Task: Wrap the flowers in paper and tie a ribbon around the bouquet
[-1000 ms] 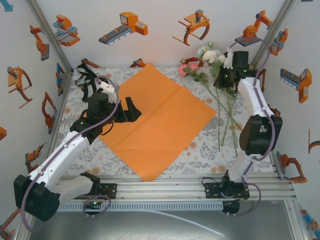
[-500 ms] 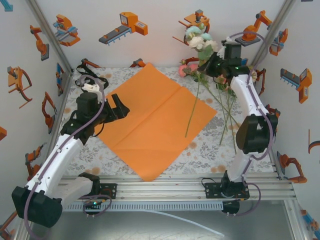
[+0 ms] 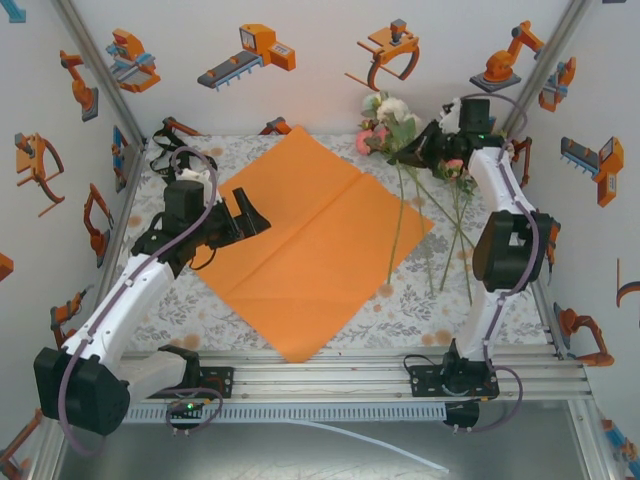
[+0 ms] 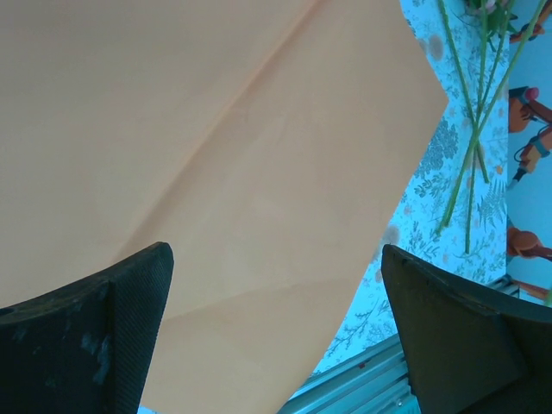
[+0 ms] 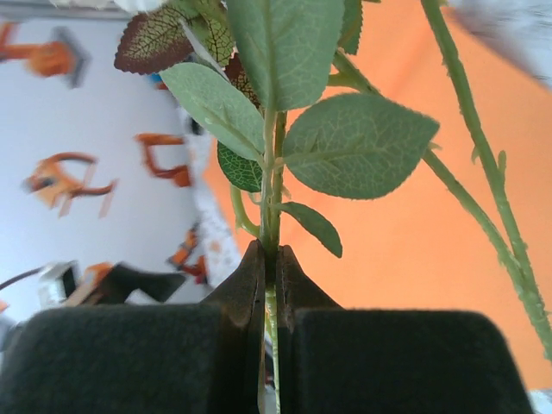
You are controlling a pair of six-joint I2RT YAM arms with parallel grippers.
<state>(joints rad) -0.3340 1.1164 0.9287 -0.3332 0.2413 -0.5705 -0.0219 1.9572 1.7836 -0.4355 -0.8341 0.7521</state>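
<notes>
The right gripper is pressed together on one thin stem of the flowers, just under a group of leaves. It is at the far right of the desk, and it seems to be raised above it. From the pinch, the blooms go up toward the back wall. The long stem goes down toward the near edge and crosses the right corner of the paper.

The paper lies flat in the middle of the desk, with one corner pointing to the arms. Its middle is to the left of the right gripper and nearer to the arms. The stem's long axis goes from far to near, so I judge that the flower must move left and come down onto the sheet. The right arm is the nearer one for this, and it already has the flower.

The other flowers lie on the desk just right of the paper, with their stems also pointing to the near edge.

The right arm stands tall, with its wrist turned to the left. The left arm reaches forward, high above the desk. The left gripper is spread wide and holds nothing. It is over the left edge of the paper and faces the middle of it. The ribbon lies at the far left, well apart from the flowers.
</notes>
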